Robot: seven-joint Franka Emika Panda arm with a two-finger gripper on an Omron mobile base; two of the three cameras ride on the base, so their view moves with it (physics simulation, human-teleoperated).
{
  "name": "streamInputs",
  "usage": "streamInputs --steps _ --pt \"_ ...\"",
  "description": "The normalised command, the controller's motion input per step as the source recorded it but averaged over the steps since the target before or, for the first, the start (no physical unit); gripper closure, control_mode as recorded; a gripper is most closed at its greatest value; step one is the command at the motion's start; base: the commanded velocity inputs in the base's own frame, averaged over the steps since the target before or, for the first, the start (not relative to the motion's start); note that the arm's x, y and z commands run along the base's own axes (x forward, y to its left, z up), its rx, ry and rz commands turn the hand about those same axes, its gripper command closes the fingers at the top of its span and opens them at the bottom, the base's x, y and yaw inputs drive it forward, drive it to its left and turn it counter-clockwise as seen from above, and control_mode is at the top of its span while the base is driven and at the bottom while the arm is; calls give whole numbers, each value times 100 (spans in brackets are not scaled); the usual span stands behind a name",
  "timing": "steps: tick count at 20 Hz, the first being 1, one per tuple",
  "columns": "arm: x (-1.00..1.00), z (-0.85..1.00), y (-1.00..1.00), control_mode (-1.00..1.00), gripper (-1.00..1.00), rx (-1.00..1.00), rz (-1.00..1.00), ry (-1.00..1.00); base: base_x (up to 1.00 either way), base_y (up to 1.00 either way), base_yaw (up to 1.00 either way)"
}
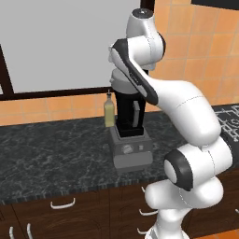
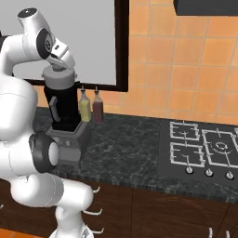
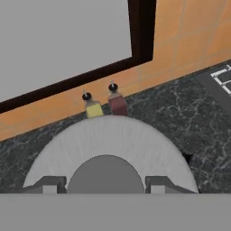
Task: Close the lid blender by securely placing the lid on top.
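1. Left base view: the blender (image 1: 130, 135) stands upright on the dark marbled counter (image 1: 56, 154), long axis vertical, its boxy grey base turned toward the camera with round dials on the front. The jar's side handle faces forward and a little right. The lid (image 1: 120, 80) shows as a pale grey band across the jar's top, lying flat, but the white arm crosses in front and hides the right part of it and of the jar's rim. A yellowish bottle (image 1: 109, 111) stands just behind the blender on its left. No writing can be read on the dials.

2. Right base view: the lid (image 2: 59, 75) sits level on the mouth of the black jar, blender (image 2: 65, 125) upright, handle toward the camera's left. The gripper (image 2: 59, 69) comes down onto the lid from above; its fingertips are too small to make out here. The yellowish bottle (image 2: 85, 108) and a dark red bottle (image 2: 97, 108) stand side by side by the wall, just right of the jar. A stovetop (image 2: 200, 151) lies well apart to the right.

3. Hand view: the lid (image 3: 117, 140) lies directly below, a pale disc with its darker knob between the two fingers (image 3: 157, 184). The fingers flank the knob closely; whether they actually grip it I cannot tell. The lid's near edge is cut off. Both bottles, yellowish bottle (image 3: 93, 108) and dark red bottle (image 3: 117, 103), stand beyond; their labels are unreadable.
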Motion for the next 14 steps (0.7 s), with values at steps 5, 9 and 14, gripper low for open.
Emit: streamInputs --steps 5,9,14 --pt "-4 14 -7 -100 100 0 0 7 0 0 0" --pt "-30 8 -51 -100 100 4 -1 2 0 0 0" --pt "-41 0 -8 -100 100 0 0 -5 0 0 0"
